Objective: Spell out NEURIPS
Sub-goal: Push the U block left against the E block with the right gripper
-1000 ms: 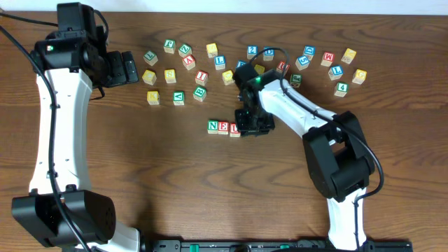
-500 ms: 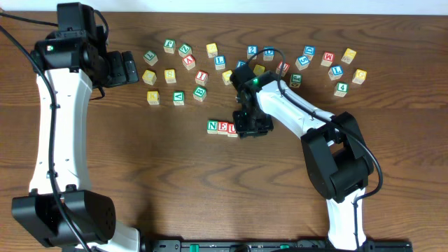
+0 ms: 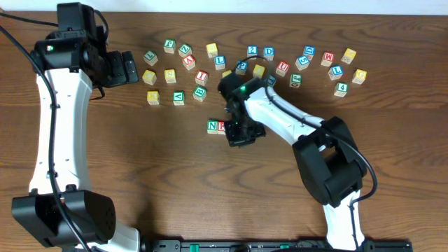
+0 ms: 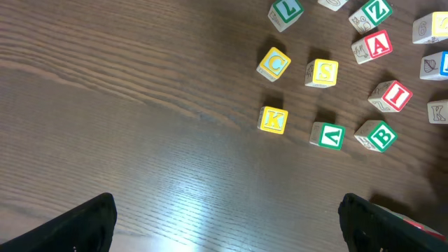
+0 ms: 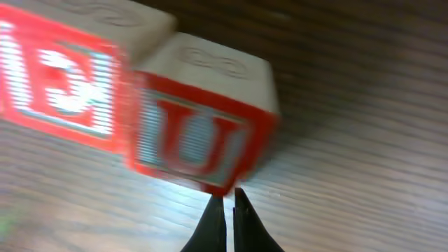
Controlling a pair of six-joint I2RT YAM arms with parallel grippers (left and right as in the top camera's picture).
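Right jaws leftward, tips together, U cube (image 5: 203, 129) against E cube (image 5: 56, 77)

Overhead: straight down on table (image 3: 140, 175); L wrist: high up; R wrist: tight on U cube (image 5: 199, 133).

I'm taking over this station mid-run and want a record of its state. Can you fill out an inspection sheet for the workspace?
Surface: dark wood table, no spills or damage seen.
Job's things: N cube and E cube side by side; U cube appears to abut the E, slightly askew; I cube and S cube lie loose in the scatter.
Clutter: other lettered cubes, such as K cube and B cube, scattered along the far side.
Grippers: right gripper jaws shut, tips at the U cube's edge; left gripper jaws open, holding nothing.
Cables: black cable runs along the left arm; no snag seen.
Surroundings: pale strip beyond the far edge; nothing else seen.
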